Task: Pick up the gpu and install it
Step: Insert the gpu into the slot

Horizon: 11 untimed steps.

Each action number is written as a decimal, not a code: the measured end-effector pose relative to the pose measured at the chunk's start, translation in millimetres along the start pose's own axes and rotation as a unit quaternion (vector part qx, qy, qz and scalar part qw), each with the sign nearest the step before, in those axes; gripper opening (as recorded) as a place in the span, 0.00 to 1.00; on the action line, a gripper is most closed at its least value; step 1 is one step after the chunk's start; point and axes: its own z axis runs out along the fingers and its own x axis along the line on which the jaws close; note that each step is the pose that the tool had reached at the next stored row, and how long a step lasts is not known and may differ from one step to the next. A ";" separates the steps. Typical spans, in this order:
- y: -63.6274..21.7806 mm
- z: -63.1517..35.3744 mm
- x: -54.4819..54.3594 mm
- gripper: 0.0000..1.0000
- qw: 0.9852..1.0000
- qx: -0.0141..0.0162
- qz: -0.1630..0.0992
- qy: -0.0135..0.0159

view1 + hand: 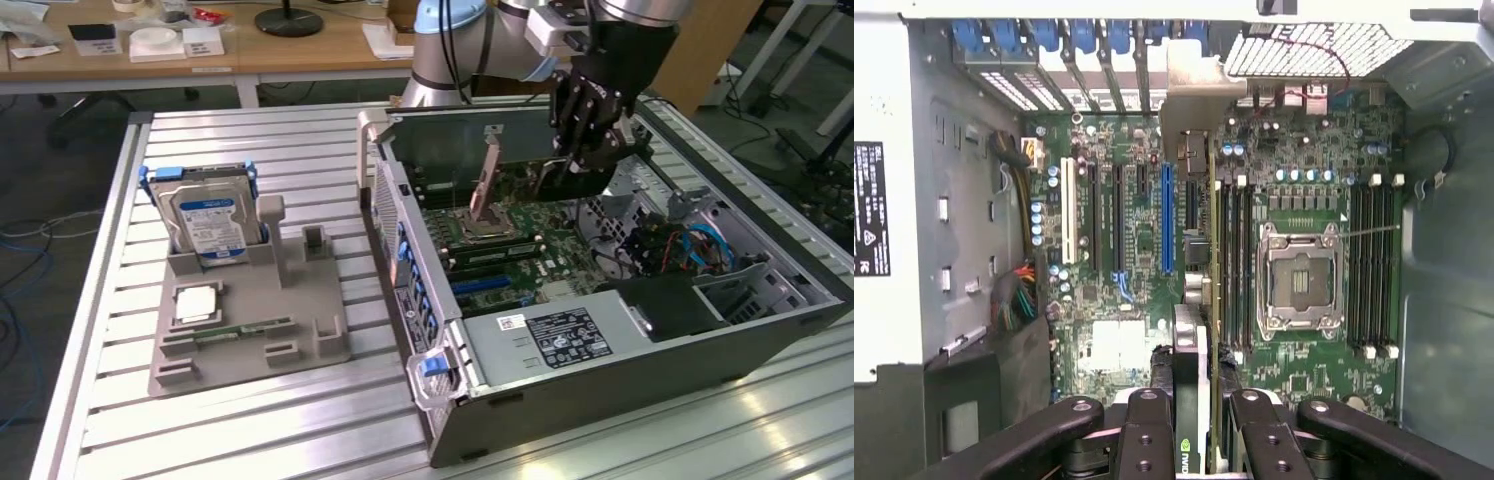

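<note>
**Gpu (554, 185) clamped in the gripper (587, 165), inside the open case**

Working from the front edge back in the exterior view. The surface is a ribbed aluminium table (267, 440), shiny, with long grooves running across it. Closest on it is the grey PC case (641, 380), lying on its side with the panel off and the power supply (561, 335) at the near end. Towards the exterior view's left, apart from the case, sits a grey moulded tray (314, 340). A narrow green memory stick (240, 330) lies flat in it, and a hard drive (207, 215) with a blue label stands upright at its far end.

Further in is the green motherboard (534, 260). The black gripper hangs right over it, fingers pinched fairly narrow on the gpu, which is held on edge. In the wrist view the gripper (1199, 430) has the gpu (1191, 360) running between the long blue slot (1167, 220) and the CPU socket (1299, 275), silver bracket at the far end. I can't tell if the lower edge touches the board.

Behind the case is the robot arm (461, 40), then wooden desks (307, 45) with bits of clutter. Grey floor (54, 200) at the exterior view's left, with blue cables (20, 300) trailing on it.
</note>
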 end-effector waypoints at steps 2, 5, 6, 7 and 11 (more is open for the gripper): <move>5.2 0.3 0.2 0.27 1.000 0.000 0.000 0.000; 9.6 0.5 0.3 0.27 1.000 0.000 0.000 0.000; 9.6 0.4 0.3 0.27 1.000 0.000 0.000 0.000; 9.6 0.4 0.3 0.27 1.000 0.000 0.000 0.000; 9.6 0.5 0.3 0.27 1.000 0.000 0.000 0.000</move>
